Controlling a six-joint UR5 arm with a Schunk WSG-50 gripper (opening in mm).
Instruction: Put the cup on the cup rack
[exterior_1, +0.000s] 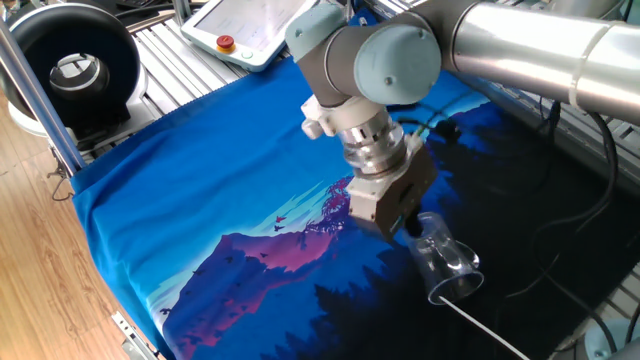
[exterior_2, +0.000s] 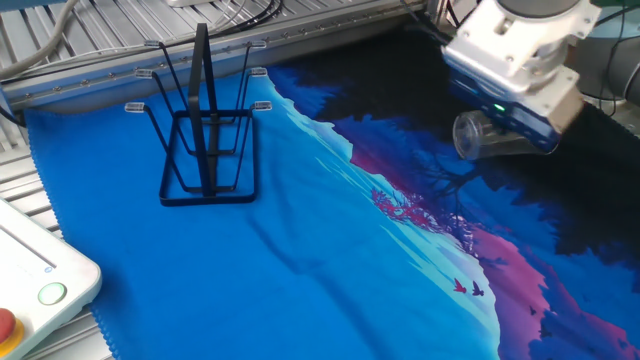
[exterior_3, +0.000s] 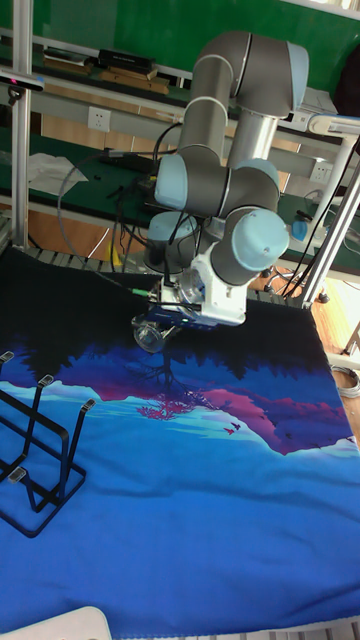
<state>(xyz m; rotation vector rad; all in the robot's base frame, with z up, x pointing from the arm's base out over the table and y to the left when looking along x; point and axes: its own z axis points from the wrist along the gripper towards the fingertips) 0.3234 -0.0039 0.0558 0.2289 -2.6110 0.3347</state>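
Above the dark end of the counter (exterior_2: 330, 300), the end effector (exterior_1: 408, 226) grips the cup (exterior_2: 478, 135) sideways, mouth outward, well apart from the cup rack (exterior_2: 205, 130), probably so a peg can enter it.

open cloth (exterior_2: 300, 230), cup rack (exterior_2: 205, 140) apparently unobstructed

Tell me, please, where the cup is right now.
The cup is held sideways in the pincer above the dark cloth, far from the rack.
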